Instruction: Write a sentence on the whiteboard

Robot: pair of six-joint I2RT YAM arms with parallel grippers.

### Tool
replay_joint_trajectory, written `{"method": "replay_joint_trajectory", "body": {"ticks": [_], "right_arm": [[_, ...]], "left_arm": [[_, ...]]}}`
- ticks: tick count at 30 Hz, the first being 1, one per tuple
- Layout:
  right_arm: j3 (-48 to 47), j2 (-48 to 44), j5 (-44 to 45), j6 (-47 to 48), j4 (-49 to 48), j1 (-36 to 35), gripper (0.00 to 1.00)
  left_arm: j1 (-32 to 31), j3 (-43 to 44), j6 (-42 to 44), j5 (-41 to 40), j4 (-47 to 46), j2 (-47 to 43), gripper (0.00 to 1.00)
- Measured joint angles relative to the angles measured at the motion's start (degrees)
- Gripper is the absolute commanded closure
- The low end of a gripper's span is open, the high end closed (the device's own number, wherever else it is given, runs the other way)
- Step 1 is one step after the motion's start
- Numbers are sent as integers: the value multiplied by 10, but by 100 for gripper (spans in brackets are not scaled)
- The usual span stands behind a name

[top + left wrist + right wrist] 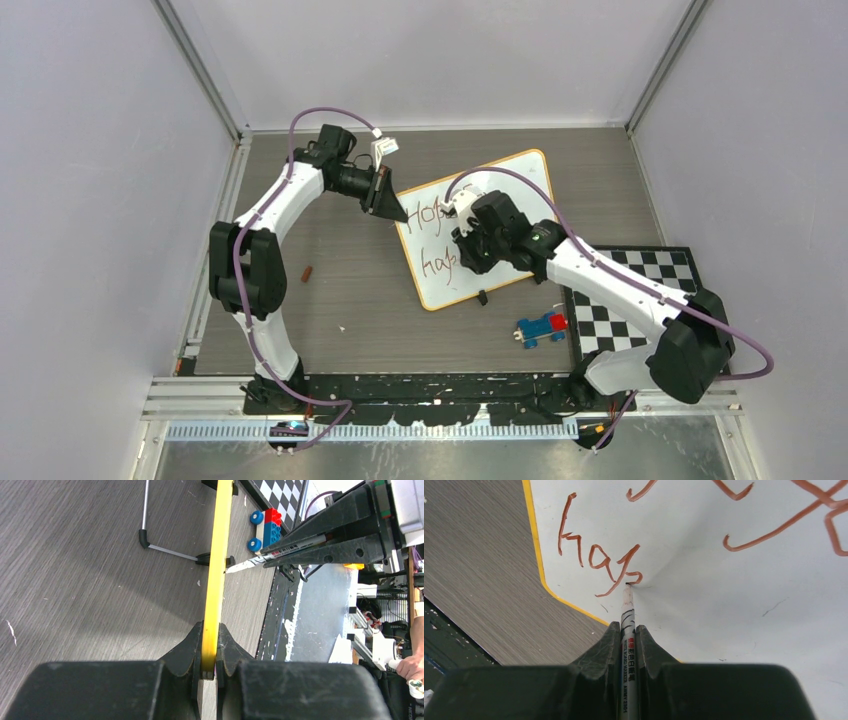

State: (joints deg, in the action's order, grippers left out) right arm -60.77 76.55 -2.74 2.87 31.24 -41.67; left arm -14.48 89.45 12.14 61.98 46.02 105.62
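The whiteboard (520, 180) lies across the middle of the table, and from the left wrist I see its yellow rim (216, 570) edge-on. My left gripper (392, 208) (210, 630) is shut on that rim at the board's left side. My right gripper (462, 250) (627, 627) is shut on a white marker (628, 620) (285, 552), whose tip touches the board. The sentence (430, 240) shows as reddish-brown letters in two lines. The tip rests at the end of "hap" (599, 560) on the lower line. The right arm hides the rest of the writing from above.
A toy car of blue and red bricks (541, 328) (265, 527) lies near the board's lower right corner. A checkered mat (640, 300) sits at the right under the right arm. A small brown piece (309, 272) lies left of the board. A thin wire stand (165, 550) juts from the board's back.
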Motion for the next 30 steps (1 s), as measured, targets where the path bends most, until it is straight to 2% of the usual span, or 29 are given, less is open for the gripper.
{"method": "replay_joint_trajectory", "body": {"ticks": [16, 23, 30], "right_arm": [[-14, 11, -7, 2, 11, -6, 100], [-14, -27, 8, 6, 13, -5, 100], [-16, -12, 33, 14, 11, 1, 100]], "left_arm": [[0, 0, 0, 0, 0, 0, 100], [0, 1, 0, 0, 0, 0, 100], [0, 1, 0, 0, 1, 0, 100]]}}
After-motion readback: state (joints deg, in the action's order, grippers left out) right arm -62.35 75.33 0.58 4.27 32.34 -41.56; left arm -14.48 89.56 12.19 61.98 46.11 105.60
